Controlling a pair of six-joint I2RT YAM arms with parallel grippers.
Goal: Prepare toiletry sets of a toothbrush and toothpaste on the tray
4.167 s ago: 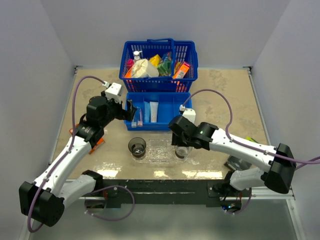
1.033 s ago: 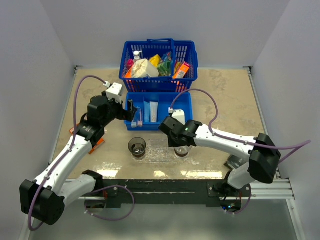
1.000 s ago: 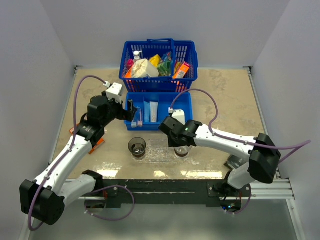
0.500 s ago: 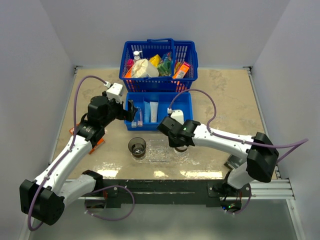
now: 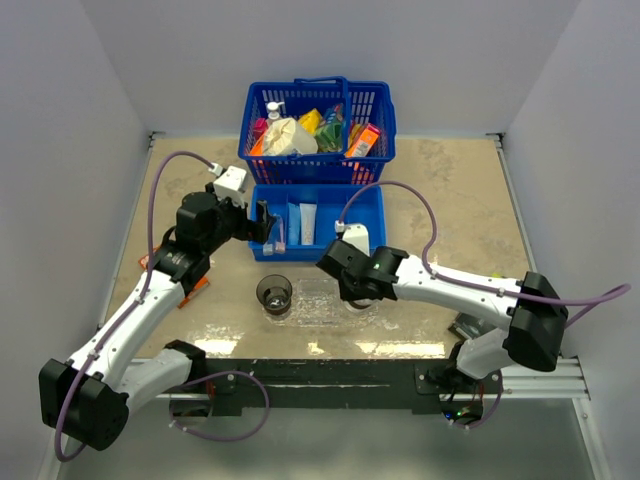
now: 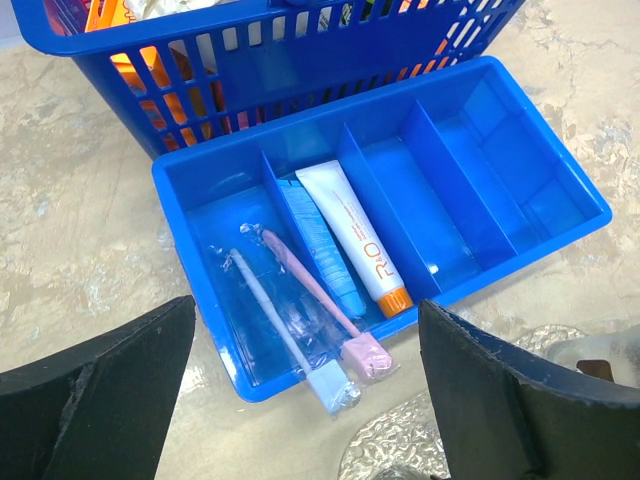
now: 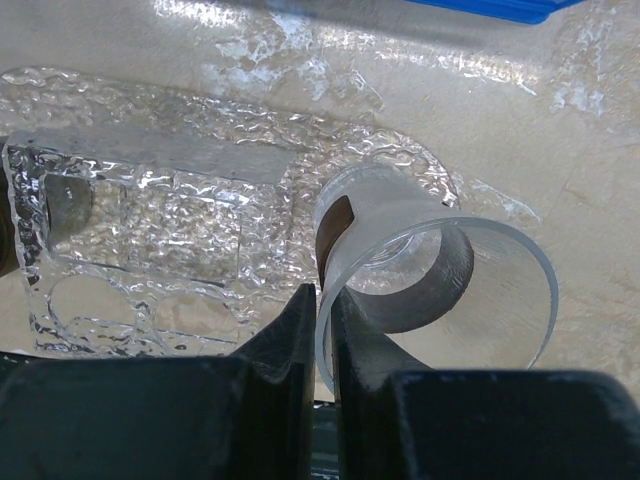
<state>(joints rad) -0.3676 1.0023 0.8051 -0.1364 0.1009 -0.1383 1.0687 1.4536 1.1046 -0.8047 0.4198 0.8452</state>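
The clear bumpy tray (image 5: 318,302) lies in front of the blue divided bin (image 5: 352,212). A smoky clear cup (image 5: 274,292) stands on its left end. A second clear cup (image 7: 440,290) sits tilted at the tray's (image 7: 150,200) right end, and my right gripper (image 7: 325,320) is shut on its rim, one finger inside and one outside. Two wrapped toothbrushes, one pink (image 6: 318,298) and one pale blue (image 6: 275,322), lie in the bin's left compartment. Beside them lie a white toothpaste tube (image 6: 350,232) and a blue one (image 6: 322,252). My left gripper (image 6: 306,340) hangs open above them.
A blue handled basket (image 5: 318,120) full of packets and a pump bottle stands behind the bin. The bin's right compartments (image 6: 470,170) hold nothing. White walls close in the table on three sides.
My right gripper has closed on the right-hand cup's rim, tilting it. The left arm has stayed put, open over the bin.
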